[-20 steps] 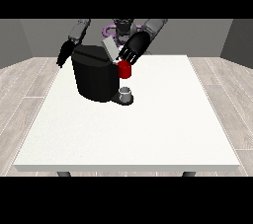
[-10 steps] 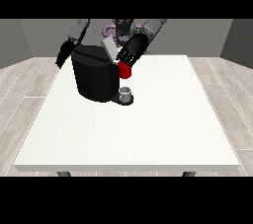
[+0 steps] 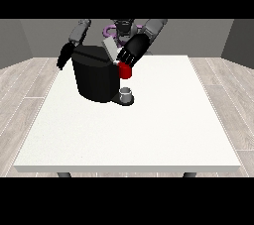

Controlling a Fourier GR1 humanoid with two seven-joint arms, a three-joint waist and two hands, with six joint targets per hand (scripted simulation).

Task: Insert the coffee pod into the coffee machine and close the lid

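The black coffee machine (image 3: 95, 78) stands at the table's back left, with its grey lid (image 3: 108, 49) tilted up above its top. The hand at the view's right (image 3: 132, 51) hovers at the machine's upper right corner, next to the lid and just above a red thing at the machine (image 3: 125, 72). The hand at the view's left (image 3: 64, 56) hangs beside the machine's left edge, its fingers straight and pointing down, holding nothing. A small grey thing (image 3: 127, 93) sits on the machine's base below the red thing; I cannot tell it for the pod.
The white table (image 3: 149, 130) spreads wide towards the camera and to the right of the machine. The robot's body (image 3: 121, 27) stands behind the table's far edge. Wooden floor surrounds the table.
The hand at the view's right has shifted only slightly at the machine's top corner. The hand at the view's left and the machine have not visibly moved.
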